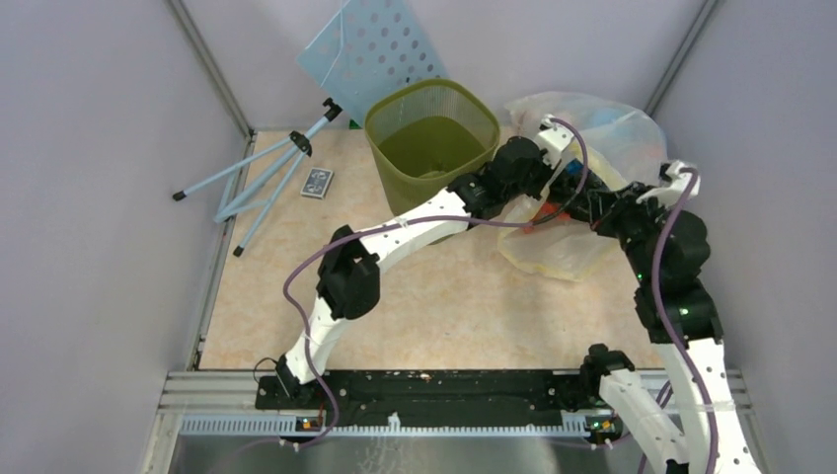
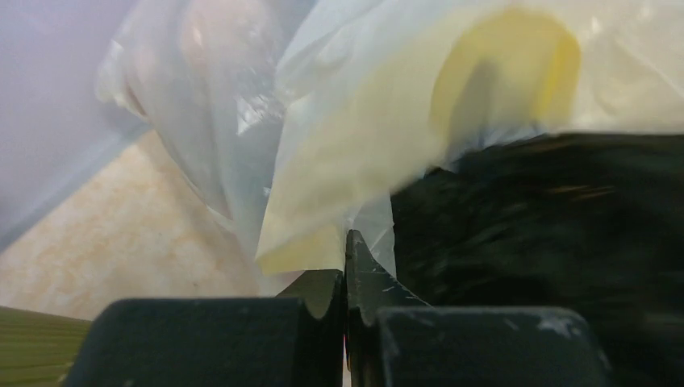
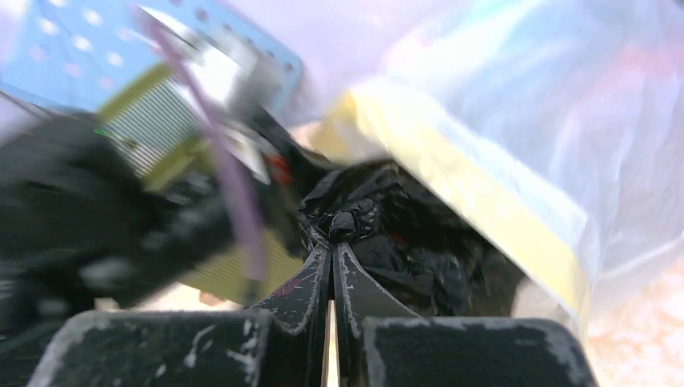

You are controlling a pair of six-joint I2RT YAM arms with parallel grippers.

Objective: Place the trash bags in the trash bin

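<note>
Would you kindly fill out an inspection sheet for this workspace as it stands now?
Surface: tan table, no spills seen.
Job's things: olive trash bin upright at the back, nothing seen inside; black trash bag bunched against the clear rubbish bag, outside the bin.
Clutter: pale blue perforated board behind the bin; light blue tripod stand and small card lying left of it.
Hands: left hand shut, tips at the clear bag's plastic; right hand shut, tips at a black fold; grip unconfirmed.
Cables: purple cables looped along both arms, no snag seen.
Surroundings: pale enclosure walls; metal rail at the near edge.
</note>
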